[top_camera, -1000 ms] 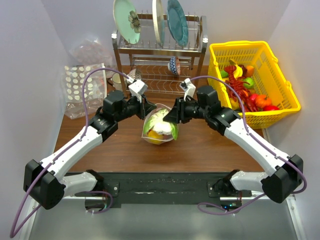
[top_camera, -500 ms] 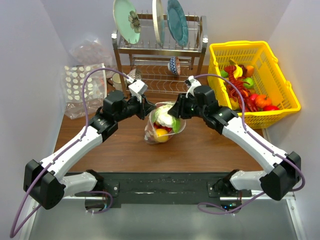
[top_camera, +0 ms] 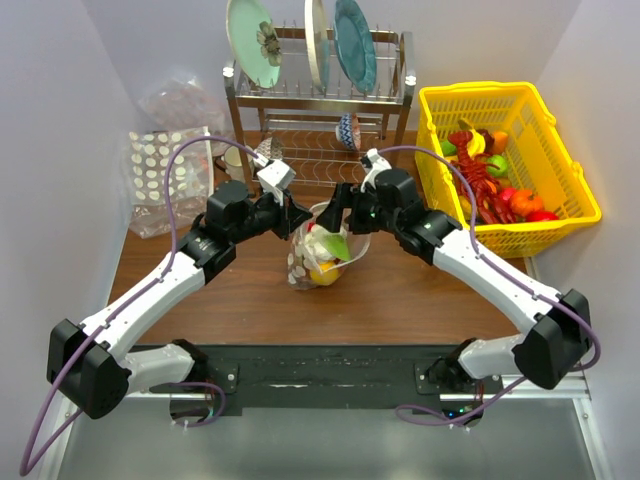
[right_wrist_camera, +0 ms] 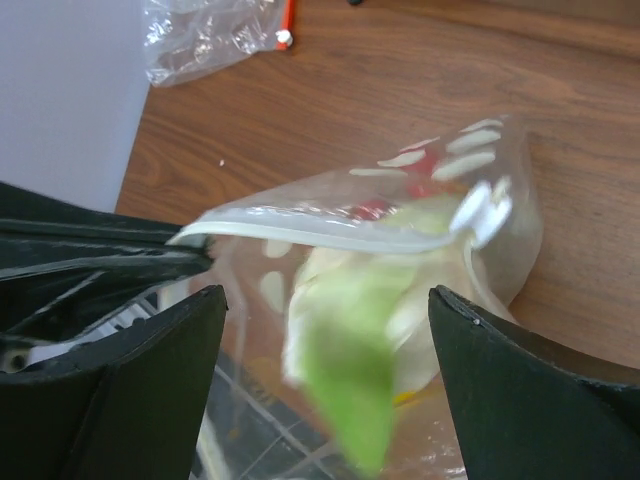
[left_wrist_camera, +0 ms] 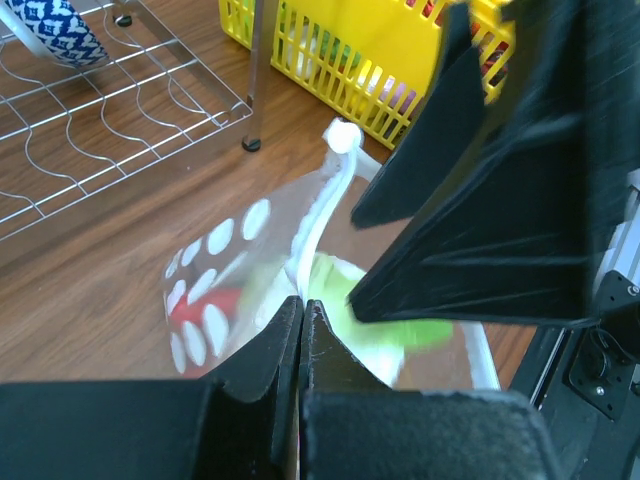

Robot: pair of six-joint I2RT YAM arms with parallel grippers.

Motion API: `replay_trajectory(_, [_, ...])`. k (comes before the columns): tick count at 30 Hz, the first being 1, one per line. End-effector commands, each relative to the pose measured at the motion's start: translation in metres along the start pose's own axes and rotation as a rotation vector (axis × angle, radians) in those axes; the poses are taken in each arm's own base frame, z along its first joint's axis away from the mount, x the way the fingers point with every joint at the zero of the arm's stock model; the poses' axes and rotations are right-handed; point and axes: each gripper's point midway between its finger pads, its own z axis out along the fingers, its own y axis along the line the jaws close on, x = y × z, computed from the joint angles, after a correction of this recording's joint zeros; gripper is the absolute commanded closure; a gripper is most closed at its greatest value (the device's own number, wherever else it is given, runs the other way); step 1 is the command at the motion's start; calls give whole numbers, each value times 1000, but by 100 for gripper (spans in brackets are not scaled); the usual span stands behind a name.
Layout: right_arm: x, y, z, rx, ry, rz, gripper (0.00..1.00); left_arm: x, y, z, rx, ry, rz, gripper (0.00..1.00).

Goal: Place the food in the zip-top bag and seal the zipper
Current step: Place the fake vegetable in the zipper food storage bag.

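- While pressed together, left gripper (left_wrist_camera: 302, 305) jaws pinching zipper (left_wrist_camera: 318, 225) of zip-top bag (top_camera: 322, 248), food (top_camera: 324, 269) inside.
- Right gripper (right_wrist_camera: 325, 300) jaws spread, either side of bag, above desk (top_camera: 230, 300).

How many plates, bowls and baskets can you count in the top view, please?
Plates: 3
Bowls: 2
Baskets: 1
Total: 6
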Motion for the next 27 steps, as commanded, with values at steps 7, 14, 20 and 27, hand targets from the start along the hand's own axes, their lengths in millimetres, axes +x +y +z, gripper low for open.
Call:
replay_trajectory(7, [-58,21,-64,38,-155,-136,17,-22,-4,-4,12,-68,32,100])
replay_trajectory(14, [-99,-34,-108,410,-310,-238,1,-21,-2,-4,7,-67,29,100])
replay_trajectory(20, [-137,-69,-126,668,-361,-309,1,-21,-3,-4,9,-68,30,100])
replay_trajectory(27, [-194,-146,-159,845,-440,-137,1,-21,-3,-4,10,-69,29,100])
